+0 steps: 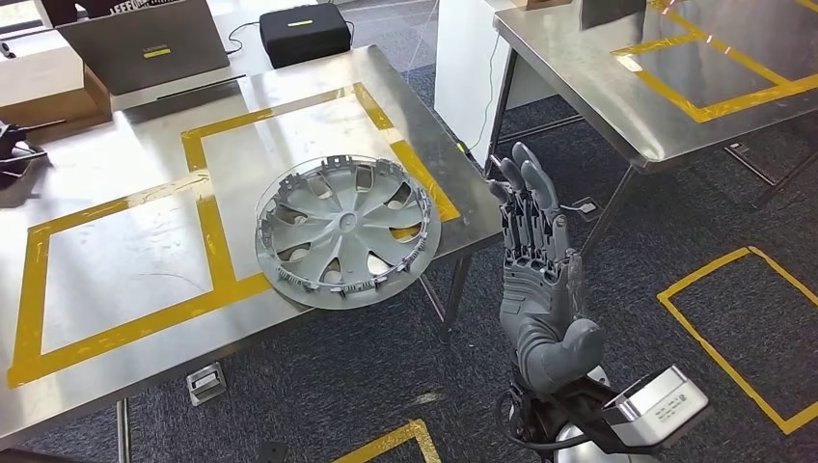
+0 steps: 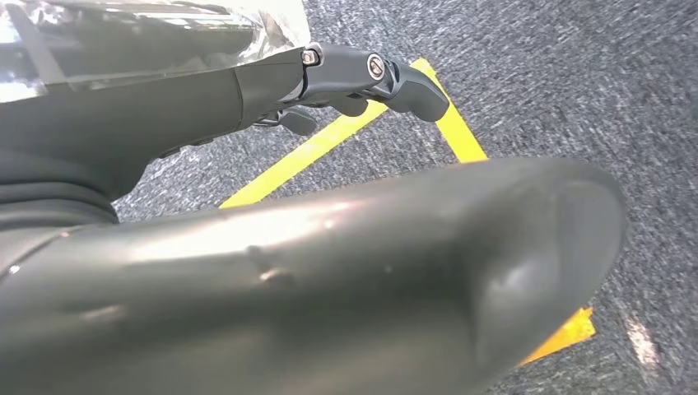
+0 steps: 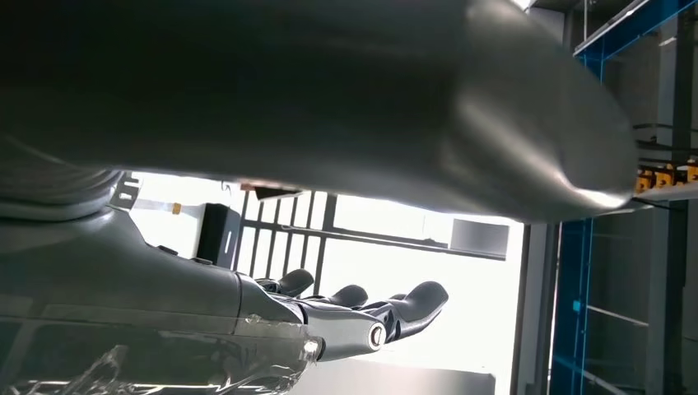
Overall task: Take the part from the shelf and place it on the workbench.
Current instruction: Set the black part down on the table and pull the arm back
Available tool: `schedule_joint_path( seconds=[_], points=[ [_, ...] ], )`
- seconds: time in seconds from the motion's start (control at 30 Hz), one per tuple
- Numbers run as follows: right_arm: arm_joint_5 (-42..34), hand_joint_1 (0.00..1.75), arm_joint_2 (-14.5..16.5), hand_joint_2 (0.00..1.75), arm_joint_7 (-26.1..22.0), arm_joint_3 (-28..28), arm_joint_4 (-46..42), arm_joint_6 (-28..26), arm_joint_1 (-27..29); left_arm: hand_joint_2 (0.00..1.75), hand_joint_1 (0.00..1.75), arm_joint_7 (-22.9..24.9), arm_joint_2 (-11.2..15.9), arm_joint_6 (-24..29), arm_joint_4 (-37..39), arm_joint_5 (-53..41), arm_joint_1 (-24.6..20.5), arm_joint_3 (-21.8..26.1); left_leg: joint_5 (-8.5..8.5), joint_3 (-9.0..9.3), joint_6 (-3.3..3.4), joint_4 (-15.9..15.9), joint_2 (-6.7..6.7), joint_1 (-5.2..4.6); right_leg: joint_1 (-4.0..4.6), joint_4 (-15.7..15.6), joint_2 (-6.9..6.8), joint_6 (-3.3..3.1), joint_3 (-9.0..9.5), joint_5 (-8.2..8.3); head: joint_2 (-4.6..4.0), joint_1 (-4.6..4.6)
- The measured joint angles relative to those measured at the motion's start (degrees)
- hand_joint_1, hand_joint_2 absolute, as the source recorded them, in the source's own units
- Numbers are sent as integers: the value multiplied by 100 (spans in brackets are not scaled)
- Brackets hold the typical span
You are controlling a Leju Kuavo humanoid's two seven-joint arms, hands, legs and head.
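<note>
Dark blue-grey carpet marked with yellow tape runs under a steel counter in the head view, its top divided into rectangles by yellow tape. On it, at the corner nearest the robot, lies the part, a silver-grey wheel cover. It lies flat with its spoked face up, partly inside the taped rectangle and partly over the tape line, its near rim close to the counter's front edge. Being round, it has no long axis; slotted openings sit between the spokes, and small clips stand around the rim. A grey laptop and a black case sit at the counter's far side. A second steel counter stands to the right. The right hand is raised beside the counter's corner, palm sideways, fingers straight, slightly apart and holding nothing, clear of the wheel cover.

From the left wrist view, the left hand hangs over carpet and a yellow tape line; its dark fingers are slightly curled around nothing.

From the right wrist view, the right hand's fingers stretch out, empty, against a bright window, with a blue frame beside it.
</note>
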Motion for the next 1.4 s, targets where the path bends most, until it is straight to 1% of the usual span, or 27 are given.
schedule_joint_path(
  seconds=[0.03,0.1,0.13,0.17,0.23,0.3,0.37,0.43,0.47,0.5,0.53,0.57,0.63,0.67,0.77,0.83,0.93,0.97,1.0,1.03,1.1,1.13,1.17,1.27,1.3,1.33,1.4],
  points=[
    [0,0,0,0,-1,1,2,-1,1,0,0,2,2,0,0,0,1,-1,164,162,1,-259,0,4,-4,16,0,10,-15,6,0,-1],
    [0,0,0,0,-2,1,3,-4,2,0,0,11,5,-1,0,0,-5,-1,462,568,18,-1016,-2,3,0,55,2,50,-41,15,0,-2],
    [0,0,0,0,-5,-1,2,-8,2,0,0,19,6,-1,0,0,-11,-2,530,693,45,-1280,-4,-3,8,71,3,82,-61,26,0,-2],
    [-1,0,0,0,-8,-2,2,-14,3,0,0,29,7,-1,0,1,-14,-2,542,740,77,-1412,-6,-13,15,80,5,121,-83,43,0,-1],
    [-3,0,0,0,-13,-4,1,-29,6,0,0,44,10,-1,0,2,-6,-5,557,709,164,-1435,-7,-30,13,69,6,198,-117,91,0,3],
    [-12,0,-2,0,-18,-10,1,-41,13,0,0,49,11,1,-1,2,2,-8,615,676,254,-1461,4,-19,2,141,16,257,-162,11,0,14],
    [-20,0,-4,0,-23,-16,1,-50,25,0,0,49,10,1,-2,2,-5,-10,673,628,326,-1481,17,-9,-2,605,27,293,-344,-341,0,40],
    [-28,0,-4,0,-26,-17,2,-58,48,0,0,49,11,2,-2,3,-6,-11,714,565,360,-1474,20,-25,-3,1326,28,308,-604,-729,0,57],
    [-37,0,-5,0,-28,-17,3,-63,61,0,0,49,13,3,-2,4,-3,-12,730,537,367,-1468,22,-36,-2,1554,28,305,-666,-801,0,58],
    [-45,0,-7,0,-31,-17,4,-68,68,0,0,49,14,4,-2,6,1,-13,743,512,369,-1459,22,-47,1,1579,29,293,-633,-762,0,58],
    [-52,0,-7,0,-35,-17,4,-72,71,0,0,49,15,4,-2,7,3,-14,751,494,367,-1448,22,-57,7,1382,29,269,-493,-625,0,58],
    [-55,0,-8,0,-40,-19,4,-72,71,0,0,50,14,4,-3,9,3,-15,756,484,364,-1436,21,-64,21,1011,30,233,-273,-438,0,59],
    [-55,0,-7,0,-52,-22,2,-74,68,0,0,50,13,4,-7,10,-4,-16,771,451,331,-1411,21,-80,58,293,32,155,114,-217,0,55],
    [-56,0,-6,0,-57,-23,1,-75,68,0,0,50,12,4,-10,11,-9,-16,787,425,301,-1400,22,-83,76,99,35,125,195,-187,0,52],
    [-57,0,-9,0,-63,-27,-2,-80,76,0,0,51,6,3,-15,13,-13,-18,815,364,199,-1382,21,-68,89,-8,38,52,175,-156,0,53],
    [-57,0,-9,0,-64,-30,-1,-83,76,0,0,51,8,6,-15,13,-11,-20,620,301,136,-1183,9,-65,59,-64,22,-16,166,-93,0,40],
    [-56,0,-7,0,-66,-28,1,-83,84,0,0,51,15,9,-15,13,-9,-21,35,-12,55,-230,3,-38,42,-74,-3,-58,115,-37,0,4],
    [-56,0,-7,0,-66,-27,2,-84,88,0,0,51,16,9,-15,13,-5,-21,-63,-82,39,19,3,-27,41,-65,-7,-54,91,-26,0,2],
    [-56,0,-7,0,-66,-27,2,-84,91,0,0,51,17,9,-15,13,-2,-21,-45,-60,30,68,4,-20,38,-53,-9,-47,68,-15,0,1],
    [-56,0,-7,0,-66,-26,3,-85,94,0,0,51,17,9,-15,13,0,-21,76,64,26,-98,4,-13,34,-39,-9,-38,48,-5,0,-1],
    [-57,0,-7,0,-66,-27,3,-85,97,0,0,51,18,10,-15,13,-4,-21,412,488,33,-822,2,-5,29,-7,-7,-7,21,6,0,-2],
    [-57,0,-7,0,-66,-27,3,-85,95,0,0,51,19,11,-15,13,-9,-21,513,660,48,-1154,1,-9,36,16,-4,18,2,11,0,-2],
    [-57,0,-7,0,-67,-28,3,-85,94,0,0,51,19,13,-15,15,-15,-21,551,746,77,-1354,0,-17,44,35,-3,53,-25,24,0,-1],
    [-62,0,-7,0,-69,-30,1,-87,97,0,0,64,20,24,-15,25,-8,-22,576,712,200,-1457,1,-31,48,47,-3,175,-97,74,0,1],
    [-72,0,-7,0,-71,-33,1,-89,98,0,0,71,20,26,-15,26,-4,-22,604,692,243,-1467,4,-24,42,75,-2,210,-118,36,0,7],
    [-84,0,-8,0,-73,-39,1,-90,99,0,0,75,20,26,-15,27,-4,-23,633,672,285,-1479,9,-14,38,187,-1,239,-165,-70,0,21],
    [-110,0,-8,0,-79,-49,3,-92,104,0,0,78,19,28,-15,26,-11,-24,677,621,343,-1484,20,-15,30,738,2,278,-371,-459,0,51]
  ],
)
